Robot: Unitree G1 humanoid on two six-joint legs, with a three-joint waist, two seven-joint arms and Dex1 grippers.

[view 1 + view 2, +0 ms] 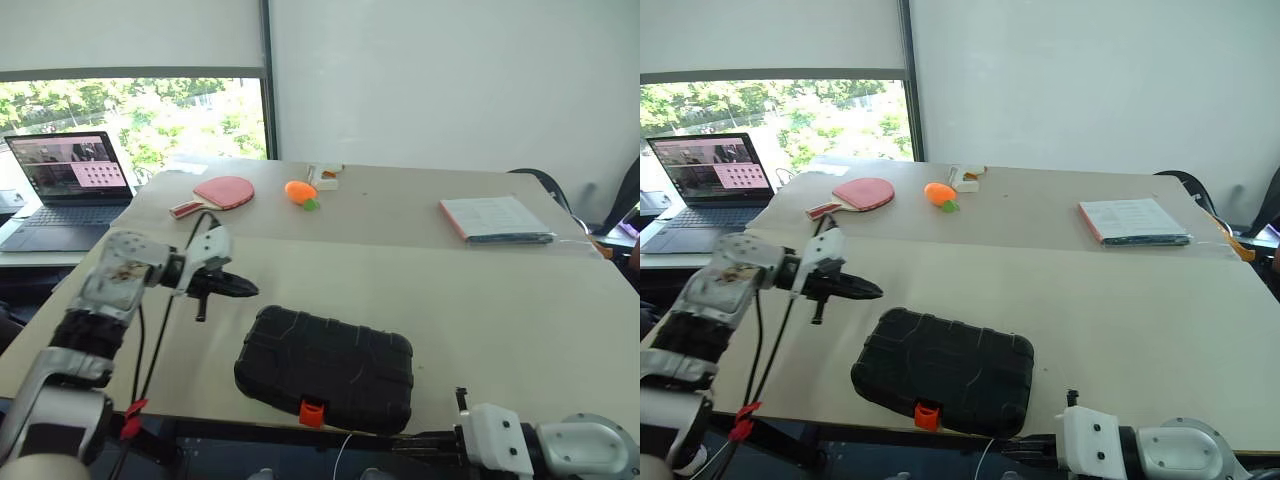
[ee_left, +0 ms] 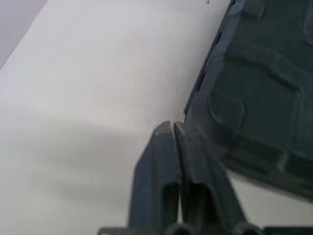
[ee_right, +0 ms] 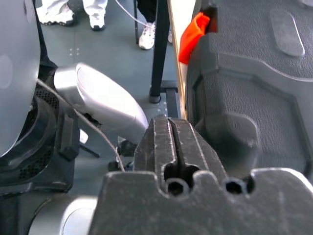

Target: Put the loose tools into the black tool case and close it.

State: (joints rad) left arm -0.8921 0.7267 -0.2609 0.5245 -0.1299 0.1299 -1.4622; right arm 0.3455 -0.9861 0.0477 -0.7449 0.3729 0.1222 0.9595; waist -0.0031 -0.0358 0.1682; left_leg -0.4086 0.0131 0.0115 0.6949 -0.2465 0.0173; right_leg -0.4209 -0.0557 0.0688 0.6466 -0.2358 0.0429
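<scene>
Beige table [image 1: 480,300]: black tool case [image 1: 325,365] closed; L gripper [image 1: 243,289], R gripper [image 3: 168,128] pinched empty.

one black case [image 1: 325,367], shut, with one orange latch [image 1: 312,411] on its near edge. beyond the case on the table [image 1: 500,300]: one red paddle [image 1: 220,193], one orange toy [image 1: 300,192], one small white item [image 1: 326,177] just behind the toy, and one booklet [image 1: 494,218] off to the case's far right. one open laptop [image 1: 70,185] stands far left of the case. two grippers: left [image 1: 245,289], right [image 3: 172,132].
</scene>
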